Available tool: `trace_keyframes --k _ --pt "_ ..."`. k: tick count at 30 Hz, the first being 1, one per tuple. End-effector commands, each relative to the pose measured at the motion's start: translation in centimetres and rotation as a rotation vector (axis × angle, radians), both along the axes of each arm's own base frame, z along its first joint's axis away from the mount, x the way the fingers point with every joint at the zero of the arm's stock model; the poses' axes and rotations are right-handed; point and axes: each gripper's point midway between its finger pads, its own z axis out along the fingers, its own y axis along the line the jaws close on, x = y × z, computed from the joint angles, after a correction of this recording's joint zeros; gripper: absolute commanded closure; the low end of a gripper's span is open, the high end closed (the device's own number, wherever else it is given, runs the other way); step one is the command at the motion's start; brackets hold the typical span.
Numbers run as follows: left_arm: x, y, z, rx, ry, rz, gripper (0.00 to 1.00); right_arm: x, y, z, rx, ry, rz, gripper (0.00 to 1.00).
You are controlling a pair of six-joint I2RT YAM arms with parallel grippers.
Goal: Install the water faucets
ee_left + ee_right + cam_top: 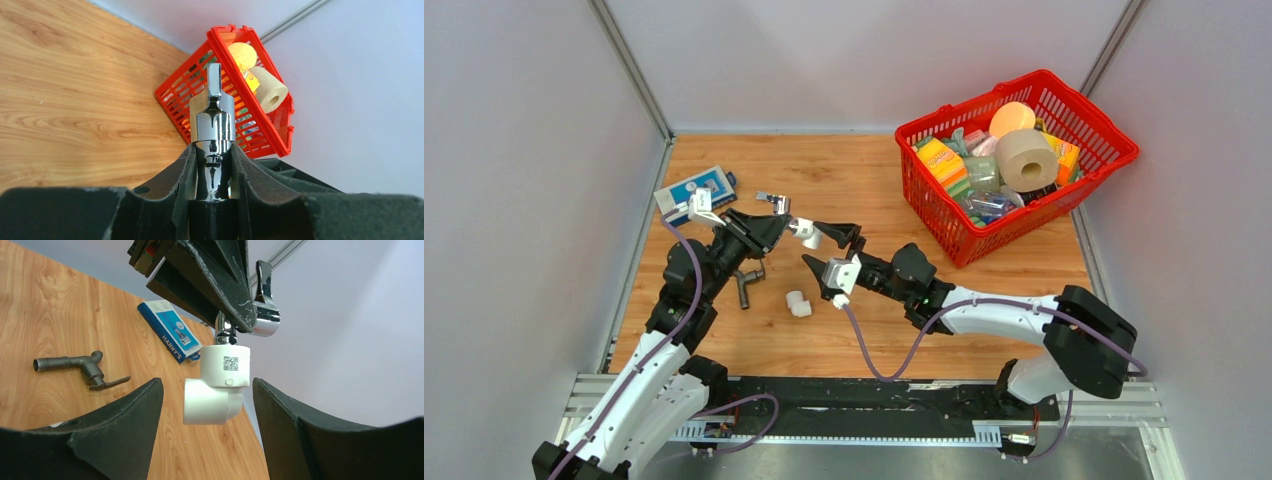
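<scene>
On the wooden table point(874, 330), nearest the arm bases, a loose white plastic elbow fitting point(798, 303) lies alone. Just left of it the dark grey L-shaped metal faucet point(746, 283) lies flat, and neither arm touches it. Beyond these, the right gripper point(829, 252) stands released, its two black fingers spread wide. A second white elbow fitting point(217, 387) hangs in the gap between them and touches neither finger in the wrist view. That fitting sits on one end of the shiny chrome faucet point(262, 315), which is lifted clear of the table with its small handle sticking out to one side. The left gripper point(214, 152) is clenched on the chrome faucet's body, both pads pressed against the metal. Farther back on the left, a flat blue box point(696, 190) printed HARRY'S lies near the wall, with a small dark blue thing point(772, 198) near it. In the far right corner stands a red plastic basket point(1024, 215) full of mixed items, with a paper roll point(1026, 158) on top.
</scene>
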Motion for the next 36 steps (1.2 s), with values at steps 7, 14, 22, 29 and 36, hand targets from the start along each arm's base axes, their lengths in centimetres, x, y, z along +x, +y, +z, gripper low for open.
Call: trace_keyframes --k 7,14,22,29,36 --pt "-1.2 -0.7 4.4 -0.071 -0.094 -0.066 1.0 1.4 1.4 -0.3 0.045 -0.017 -0.032 0.32" --pt "-1.5 -1.1 4.0 -0.027 -0.114 -0.094 1.0 1.4 1.5 0.0 0.061 0.045 0.009 0.56" --pt "-2.1 -2.2 4.4 0.193 -0.281 -0.189 1.0 0.4 1.1 1.2 0.084 0.231 0.166 1.0" --pt "-3.3 -3.3 3.9 0.362 -0.497 -0.287 1.0 -0.6 0.7 2.7 0.128 0.491 0.366 1.0" --pt "-5.5 -3.7 4.7 0.377 -0.719 -0.321 1.0 -0.7 -0.7 3.7 0.16 0.739 0.566 0.98"
